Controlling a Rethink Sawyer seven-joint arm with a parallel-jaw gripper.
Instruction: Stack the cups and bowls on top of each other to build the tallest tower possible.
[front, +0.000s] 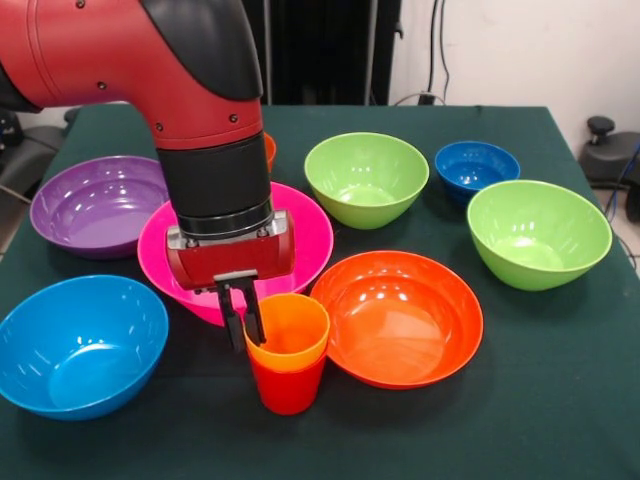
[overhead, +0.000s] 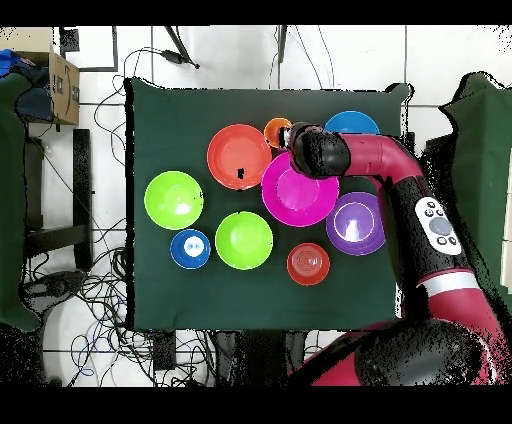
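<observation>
Orange cup (front: 290, 325) sits nested in the red cup (front: 288, 388) near the counter's (front: 520, 430) front edge; the hand (front: 242, 318) pinches its rim. Every bowl remains unstacked.

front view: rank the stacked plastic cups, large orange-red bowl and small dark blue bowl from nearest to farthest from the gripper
1. Stacked orange and red plastic cups, at the gripper.
2. Large orange-red bowl, beside them, picture right.
3. Small dark blue bowl, far back right.
</observation>
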